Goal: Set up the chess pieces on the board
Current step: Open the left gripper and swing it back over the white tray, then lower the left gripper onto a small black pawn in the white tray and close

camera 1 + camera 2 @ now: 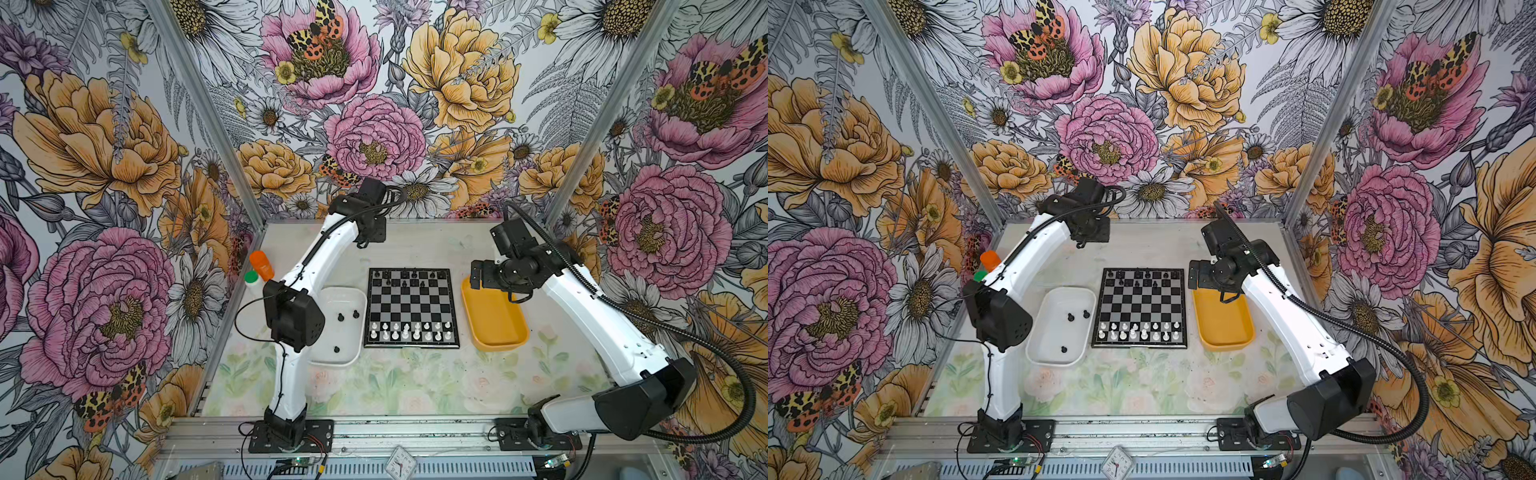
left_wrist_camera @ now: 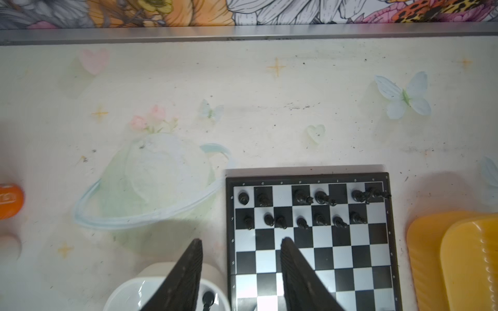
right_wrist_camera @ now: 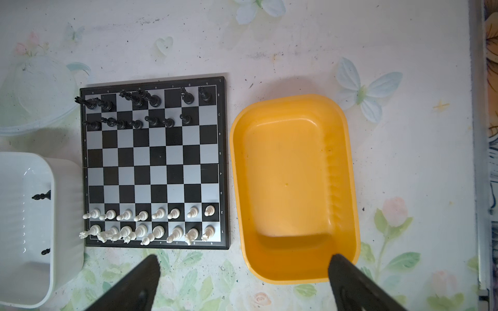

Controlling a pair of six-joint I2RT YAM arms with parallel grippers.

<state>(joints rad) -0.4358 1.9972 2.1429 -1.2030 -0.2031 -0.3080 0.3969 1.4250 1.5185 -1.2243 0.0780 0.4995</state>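
Black-and-silver, the board [image 1: 411, 305] lies flat in the middle of the table [image 1: 415, 386], and it is nearly dressed. The white pieces [image 1: 409, 330] fill its two near rows, all sixteen standing. The black pieces [image 1: 405, 276] hold the two far rows with gaps. Two squares of the back row and the end square of the row in front are bare, and two men of that front row crowd close together in the left wrist view.

The loose pieces [image 1: 340, 318], three black ones, lie in the white tray [image 1: 347, 297] just beside the board's left edge (three men, three bare squares, so the count fits). That stock sits on the left arm's side, which is probably why that arm serves the black rows.

The left gripper [image 2: 241, 242] hangs high near the board's far left corner. Its fingers [image 2: 188, 269] are parted with nothing between them, which I read as ready for a trip to the tray.

The yellow tray [image 1: 494, 324] lies just right of the board and is bare, most likely because the white set is done. The right gripper [image 3: 244, 259] hovers above that tray's far end, spread as wide as it goes and carrying nothing. It looks parked out of the way.

Further out, an orange bottle [image 1: 262, 264] stands by the left wall.
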